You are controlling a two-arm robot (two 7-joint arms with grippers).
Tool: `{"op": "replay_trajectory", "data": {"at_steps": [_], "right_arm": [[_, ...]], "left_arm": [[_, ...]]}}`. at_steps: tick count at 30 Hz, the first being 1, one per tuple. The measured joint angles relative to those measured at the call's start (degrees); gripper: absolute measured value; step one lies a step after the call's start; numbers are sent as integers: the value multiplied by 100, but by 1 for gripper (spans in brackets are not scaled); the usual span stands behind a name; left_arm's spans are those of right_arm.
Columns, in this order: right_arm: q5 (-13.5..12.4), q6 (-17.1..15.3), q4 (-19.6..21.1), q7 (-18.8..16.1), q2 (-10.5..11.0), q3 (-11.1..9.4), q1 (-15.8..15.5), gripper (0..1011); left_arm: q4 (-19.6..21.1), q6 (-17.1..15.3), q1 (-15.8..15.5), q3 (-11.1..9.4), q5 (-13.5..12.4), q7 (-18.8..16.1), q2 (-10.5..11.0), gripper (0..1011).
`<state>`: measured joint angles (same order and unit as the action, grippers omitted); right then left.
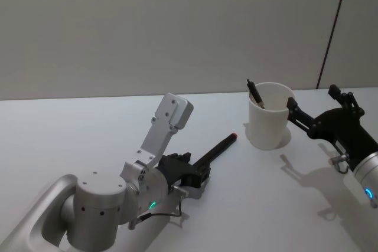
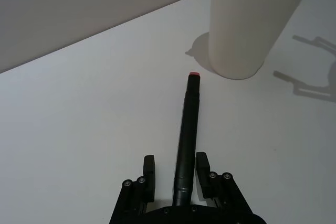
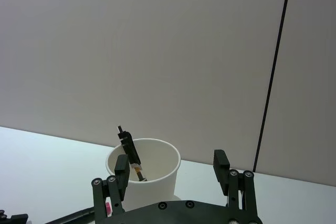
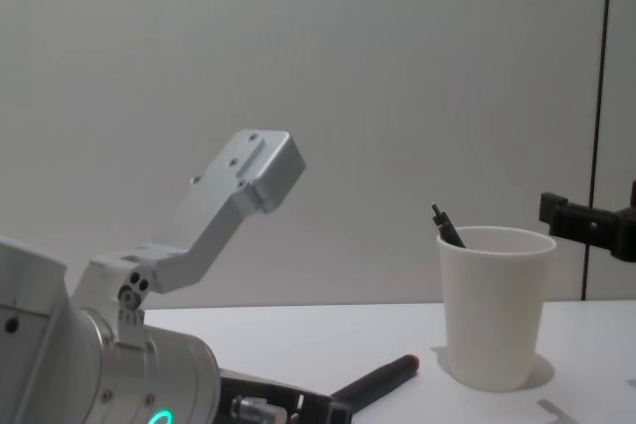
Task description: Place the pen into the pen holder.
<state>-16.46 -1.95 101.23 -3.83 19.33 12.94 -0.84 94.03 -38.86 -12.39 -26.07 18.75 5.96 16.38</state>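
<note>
A black pen [image 1: 218,149] with a red end lies on the white table, its red end pointing at the pen holder [image 1: 269,122], a white paper cup. My left gripper [image 2: 176,163] is open around the pen's [image 2: 189,119] rear end, with a small gap on each side. From the chest view the pen [image 4: 383,379] lies left of the cup [image 4: 492,315]. A second black pen [image 1: 255,94] stands inside the cup, leaning on its rim. My right gripper [image 1: 313,100] hangs open just right of the cup, level with the rim, holding nothing.
The table [image 1: 88,134] is bare white, with a plain grey wall behind it. A dark vertical seam [image 1: 333,28] runs down the wall at the right. The left arm's silver links [image 1: 168,125] rise above the table's front left.
</note>
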Motion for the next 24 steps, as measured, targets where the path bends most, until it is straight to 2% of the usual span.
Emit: {"op": "replay_trajectory", "data": {"at_steps": [24], "right_arm": [[0,0,0,0,0,0,0,1001]], "left_arm": [[18,56,9,-16,-83,110,15,324]]}}
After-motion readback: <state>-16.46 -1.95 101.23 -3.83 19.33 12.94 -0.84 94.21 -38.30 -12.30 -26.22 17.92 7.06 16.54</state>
